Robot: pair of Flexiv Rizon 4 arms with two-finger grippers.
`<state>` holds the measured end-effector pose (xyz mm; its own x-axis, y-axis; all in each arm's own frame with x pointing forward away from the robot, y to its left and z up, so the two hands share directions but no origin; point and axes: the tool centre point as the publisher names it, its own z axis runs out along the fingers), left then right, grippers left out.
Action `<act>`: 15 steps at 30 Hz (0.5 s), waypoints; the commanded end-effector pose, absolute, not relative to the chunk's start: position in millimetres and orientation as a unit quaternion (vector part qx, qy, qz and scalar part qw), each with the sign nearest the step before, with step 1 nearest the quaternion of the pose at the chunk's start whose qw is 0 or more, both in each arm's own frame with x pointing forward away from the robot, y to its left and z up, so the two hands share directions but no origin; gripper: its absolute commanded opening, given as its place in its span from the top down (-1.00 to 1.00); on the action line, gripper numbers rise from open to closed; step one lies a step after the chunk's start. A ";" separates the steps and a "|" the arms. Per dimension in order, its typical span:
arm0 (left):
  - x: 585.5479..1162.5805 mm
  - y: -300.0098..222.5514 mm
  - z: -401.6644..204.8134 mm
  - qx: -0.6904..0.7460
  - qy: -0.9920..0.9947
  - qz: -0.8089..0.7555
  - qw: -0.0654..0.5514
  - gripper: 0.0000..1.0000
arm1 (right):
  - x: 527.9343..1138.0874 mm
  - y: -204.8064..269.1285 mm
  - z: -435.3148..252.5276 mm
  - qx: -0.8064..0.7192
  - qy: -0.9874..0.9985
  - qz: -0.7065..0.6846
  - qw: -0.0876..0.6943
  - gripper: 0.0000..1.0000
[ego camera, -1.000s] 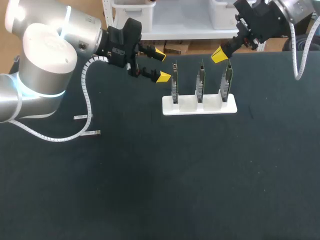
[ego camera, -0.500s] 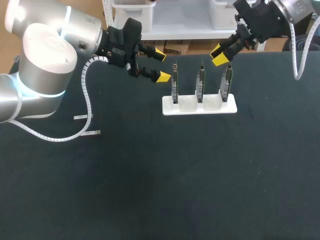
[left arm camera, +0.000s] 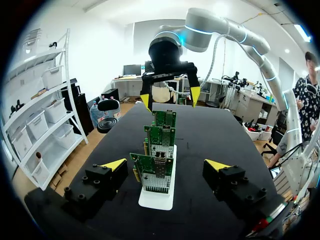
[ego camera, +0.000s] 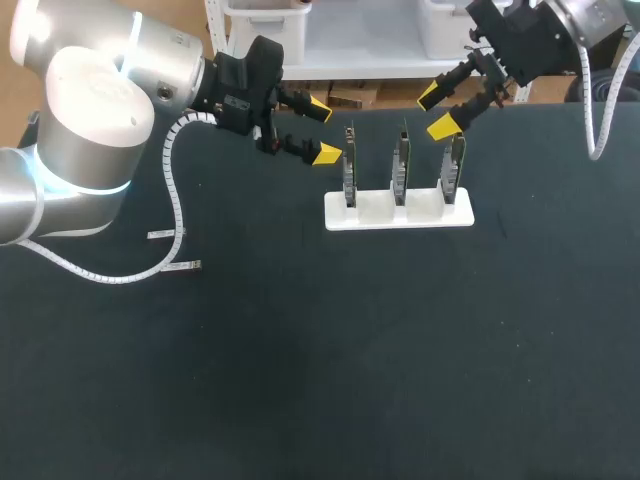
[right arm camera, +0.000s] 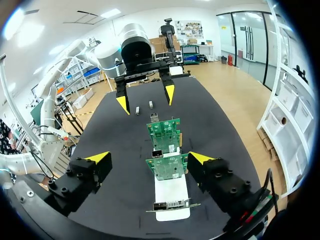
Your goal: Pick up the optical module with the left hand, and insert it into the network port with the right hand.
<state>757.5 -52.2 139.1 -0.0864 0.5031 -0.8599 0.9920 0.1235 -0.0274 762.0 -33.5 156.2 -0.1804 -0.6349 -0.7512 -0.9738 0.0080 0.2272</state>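
Optical module (ego camera: 160, 235) lies flat near the table's (ego camera: 300, 380) left edge. A second optical module (ego camera: 183, 266) lies near it, a little nearer the front edge. Neither is held.

White stand (ego camera: 398, 211) sits toward the far edge and carries three green circuit boards (ego camera: 400, 165) upright in a row. A silvery network port (left arm camera: 160, 157) is on the board facing the left wrist. Board print is too small to read.

Left gripper (ego camera: 322, 131) is just beside the left end board, jaws spread, nothing between them. Right gripper (ego camera: 436, 112) is over the right end board near the far edge, jaws apart, empty.
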 end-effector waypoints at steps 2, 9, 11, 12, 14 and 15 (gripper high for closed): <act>759.1 -53.0 139.3 0.571 0.656 -0.336 0.361 -1.00 | 761.5 -33.1 156.3 -0.598 0.673 0.371 0.228 -1.00; 758.6 -52.4 140.5 0.576 0.651 -0.335 0.362 -1.00 | 761.5 -33.1 156.3 -0.598 0.673 0.371 0.228 -1.00; 758.3 -49.6 145.1 0.582 0.648 -0.326 0.368 -1.00 | 761.5 -33.1 156.3 -0.598 0.673 0.371 0.228 -1.00; 758.3 -47.5 148.5 0.583 0.648 -0.321 0.370 -1.00 | 761.5 -33.1 156.3 -0.598 0.673 0.371 0.228 -1.00; 757.8 -40.2 156.1 0.592 0.640 -0.312 0.377 -1.00 | 761.5 -33.1 156.3 -0.598 0.673 0.371 0.228 -1.00; 757.7 -36.4 158.1 0.596 0.641 -0.305 0.377 -1.00 | 761.5 -33.1 156.3 -0.598 0.673 0.371 0.228 -1.00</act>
<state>763.5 -46.2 149.5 -0.0105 0.5211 -0.8534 0.9935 0.1024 0.0503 762.0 -33.4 156.3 -0.1804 -0.6349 -0.7512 -0.9738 0.0079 0.2272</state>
